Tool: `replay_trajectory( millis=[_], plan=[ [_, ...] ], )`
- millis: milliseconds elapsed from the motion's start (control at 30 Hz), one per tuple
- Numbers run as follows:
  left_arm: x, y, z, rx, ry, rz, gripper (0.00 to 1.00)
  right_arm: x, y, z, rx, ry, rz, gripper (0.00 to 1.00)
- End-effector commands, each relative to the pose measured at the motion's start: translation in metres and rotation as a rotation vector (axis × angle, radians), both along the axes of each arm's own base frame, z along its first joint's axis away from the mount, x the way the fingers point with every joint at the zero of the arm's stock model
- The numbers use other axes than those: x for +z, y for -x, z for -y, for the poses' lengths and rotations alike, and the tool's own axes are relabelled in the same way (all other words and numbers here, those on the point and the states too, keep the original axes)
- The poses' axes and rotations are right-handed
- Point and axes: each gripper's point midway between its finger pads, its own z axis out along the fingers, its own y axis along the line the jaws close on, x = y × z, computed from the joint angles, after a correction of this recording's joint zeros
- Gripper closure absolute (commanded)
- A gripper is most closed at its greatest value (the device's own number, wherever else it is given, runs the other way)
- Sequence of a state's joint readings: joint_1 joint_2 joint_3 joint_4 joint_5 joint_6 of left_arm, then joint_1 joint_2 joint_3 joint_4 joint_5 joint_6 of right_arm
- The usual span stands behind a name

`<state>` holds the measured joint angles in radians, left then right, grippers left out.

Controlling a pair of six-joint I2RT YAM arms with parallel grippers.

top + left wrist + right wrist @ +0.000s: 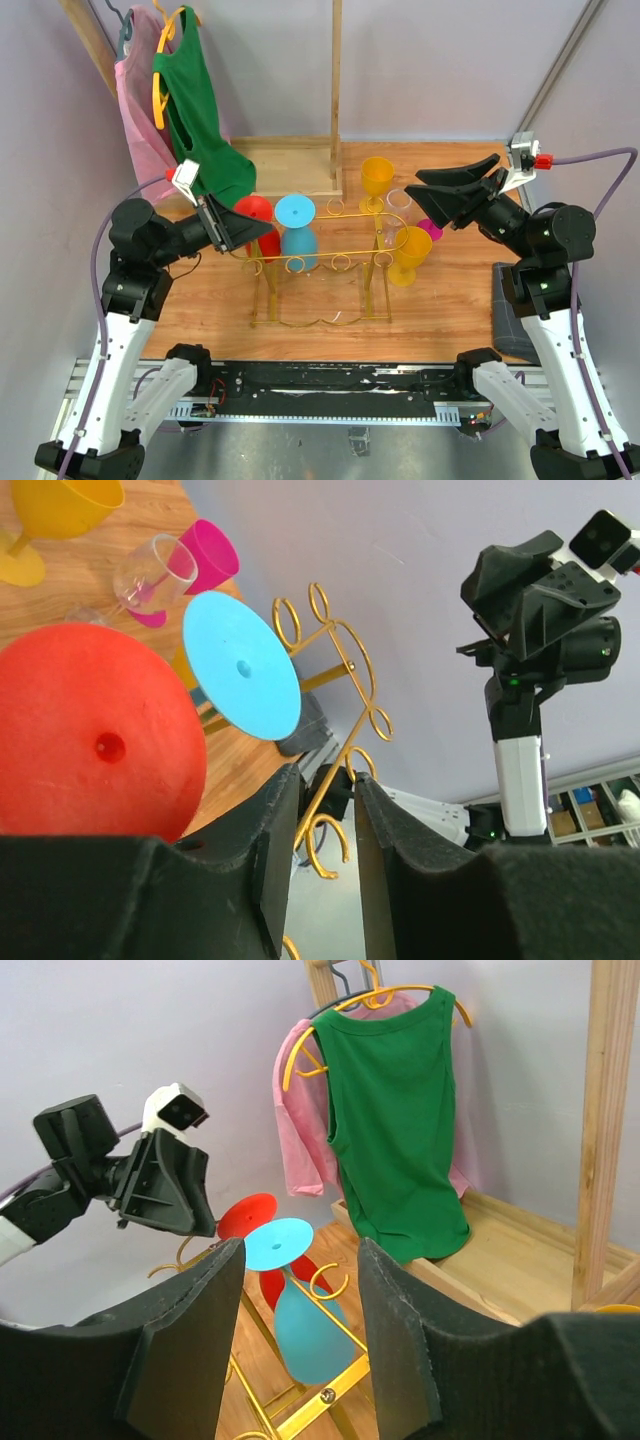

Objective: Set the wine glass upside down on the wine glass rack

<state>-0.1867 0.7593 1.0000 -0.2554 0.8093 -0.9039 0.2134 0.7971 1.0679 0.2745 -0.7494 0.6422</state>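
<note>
Left gripper [325, 792] is open a little and holds nothing (only wire of the wine glass rack [340, 263] shows between its fingers). Red wine glass [95, 745] hangs upside down on the rack, beside the blue glass [240, 665]. Best to pull back slowly and straight, so no finger bumps it.

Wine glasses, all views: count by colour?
Red glass: 1
Blue glass: 1
Yellow glasses: 2
Clear glass: 1
Magenta glass: 1
Total: 6
</note>
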Motion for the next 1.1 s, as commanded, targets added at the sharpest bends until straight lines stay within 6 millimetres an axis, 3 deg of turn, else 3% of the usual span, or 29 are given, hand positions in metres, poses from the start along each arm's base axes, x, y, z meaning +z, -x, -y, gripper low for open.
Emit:
replay_trajectory(
  millis=[0, 133, 267, 400, 500, 700, 1067],
  plan=[
    [0.011, 0.018, -0.001, -0.024, -0.028, 0.102, 0.63, 0.004, -0.004, 0.007, -0.063, 0.021, 0.021, 0.49],
    [0.033, 0.034, -0.005, -0.032, -0.048, 0.234, 0.56, -0.014, -0.029, 0.023, -0.214, 0.065, -0.056, 0.46],
    [0.043, 0.033, -0.013, 0.04, -0.095, 0.297, 0.54, -0.04, -0.068, 0.045, -0.399, 0.148, -0.199, 0.47],
    [0.045, 0.028, -0.022, 0.113, -0.14, 0.327, 0.54, -0.081, -0.104, 0.057, -0.503, 0.265, -0.365, 0.48],
    [0.044, 0.026, -0.027, 0.148, -0.168, 0.348, 0.53, -0.115, -0.12, 0.067, -0.59, 0.387, -0.47, 0.49],
    [0.046, 0.026, -0.032, 0.174, -0.193, 0.374, 0.53, -0.162, -0.119, 0.08, -0.67, 0.559, -0.615, 0.52],
    [0.044, 0.022, -0.029, 0.167, -0.18, 0.379, 0.52, -0.215, -0.083, 0.108, -0.76, 0.748, -0.706, 0.6]
  ],
)
